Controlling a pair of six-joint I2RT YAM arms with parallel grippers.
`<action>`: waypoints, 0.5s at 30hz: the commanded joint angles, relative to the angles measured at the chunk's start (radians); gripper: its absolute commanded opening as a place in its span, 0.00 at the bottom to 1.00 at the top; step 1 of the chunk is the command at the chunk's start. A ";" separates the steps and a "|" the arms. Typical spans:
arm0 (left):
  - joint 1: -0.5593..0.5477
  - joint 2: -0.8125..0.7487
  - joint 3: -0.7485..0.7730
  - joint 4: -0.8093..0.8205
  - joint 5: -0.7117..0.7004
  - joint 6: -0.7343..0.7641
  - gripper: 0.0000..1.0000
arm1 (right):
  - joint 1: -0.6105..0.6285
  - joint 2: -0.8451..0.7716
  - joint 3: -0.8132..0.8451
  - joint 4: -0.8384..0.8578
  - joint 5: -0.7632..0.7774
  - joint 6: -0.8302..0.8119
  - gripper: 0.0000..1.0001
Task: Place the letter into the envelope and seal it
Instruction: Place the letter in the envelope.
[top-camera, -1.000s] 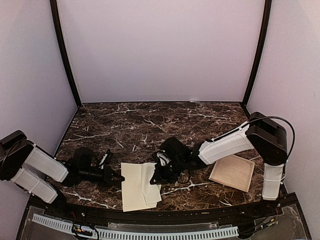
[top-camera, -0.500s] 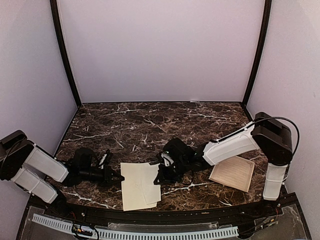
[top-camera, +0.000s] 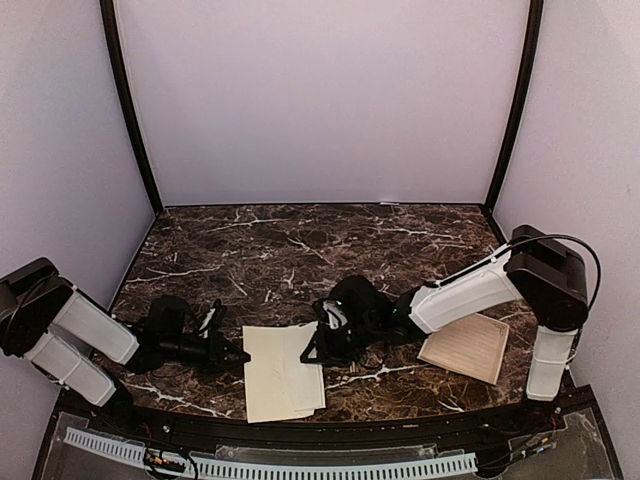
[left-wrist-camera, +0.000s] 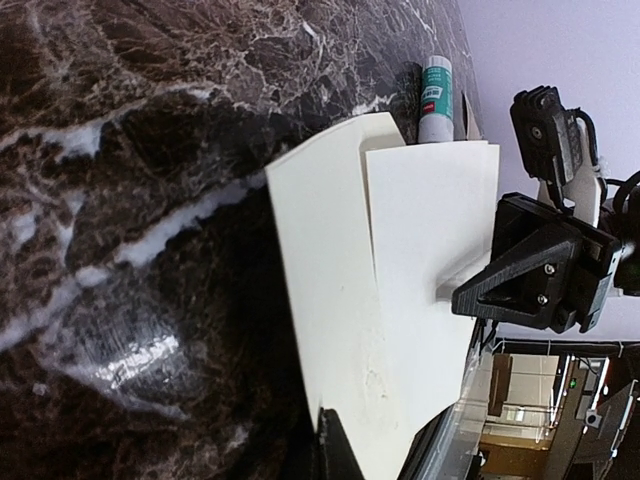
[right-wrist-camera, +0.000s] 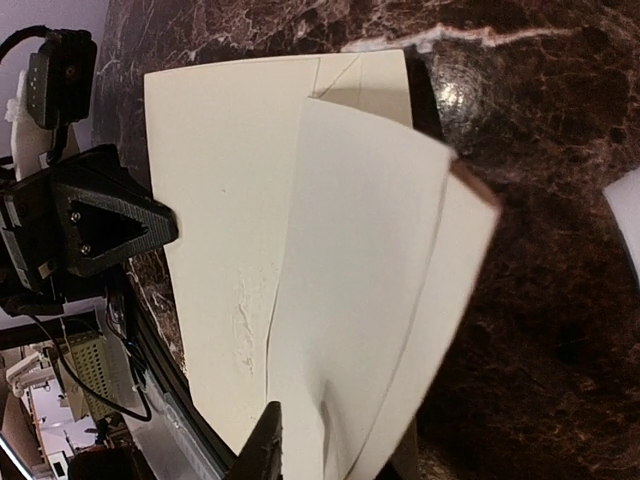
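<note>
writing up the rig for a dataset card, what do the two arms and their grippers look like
Both arms match: the left arm and right arm have smooth white link covers between bulky black joint housings. A thin black cable loops off the right one. The left gripper and right gripper are matte black angular plastic, each with a triangular recess and small screws.

The glue stick (left-wrist-camera: 436, 98) is half hidden behind the envelope (left-wrist-camera: 325, 260).
</note>
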 joint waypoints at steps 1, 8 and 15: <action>-0.007 0.015 0.012 0.029 0.032 0.002 0.00 | -0.010 0.036 0.038 0.039 0.018 -0.008 0.03; -0.007 -0.001 0.006 0.040 0.015 -0.008 0.00 | -0.010 0.040 0.061 -0.059 0.023 -0.014 0.00; -0.007 -0.005 -0.001 0.047 0.005 -0.008 0.00 | -0.008 0.016 0.034 -0.078 0.000 0.013 0.00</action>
